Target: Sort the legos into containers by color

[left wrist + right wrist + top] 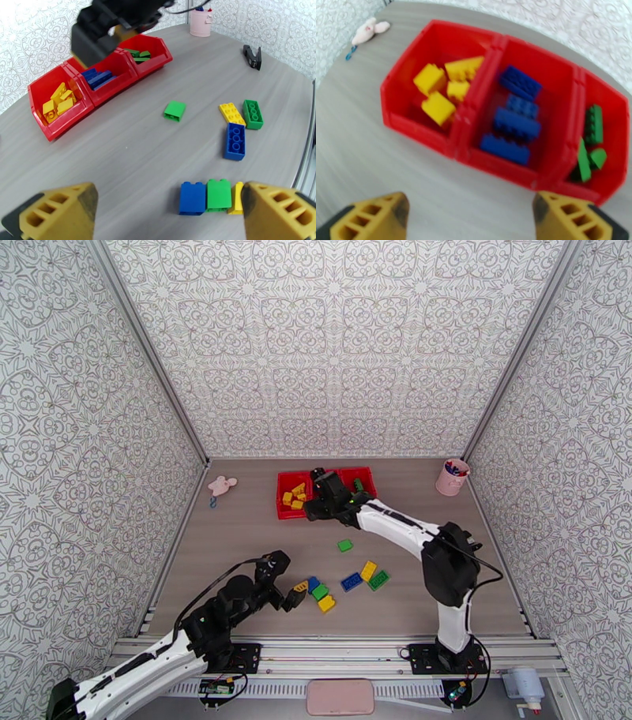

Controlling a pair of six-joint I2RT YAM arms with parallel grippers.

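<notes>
Legos are split between tray and table right now. In the red tray, at the far middle of the table, yellow bricks sit in the left compartment, blue bricks in the middle one and green bricks in the right one. Out on the open wood, a lone green brick lies by itself, nearer the tray. Closer in, a yellow flat brick and a green flat brick lie side by side, with a blue flat brick just beside the yellow one's end. Nearest the arms, a blue block, a green block and a yellow block stand in a tight row.

The left gripper hangs low just beside that row, fingers spread wide, nothing between them. The right gripper hovers over the tray's near side, jaws parted and empty.

A pink mouse toy lies left of the tray, and a pink cup stands at the far right corner.
</notes>
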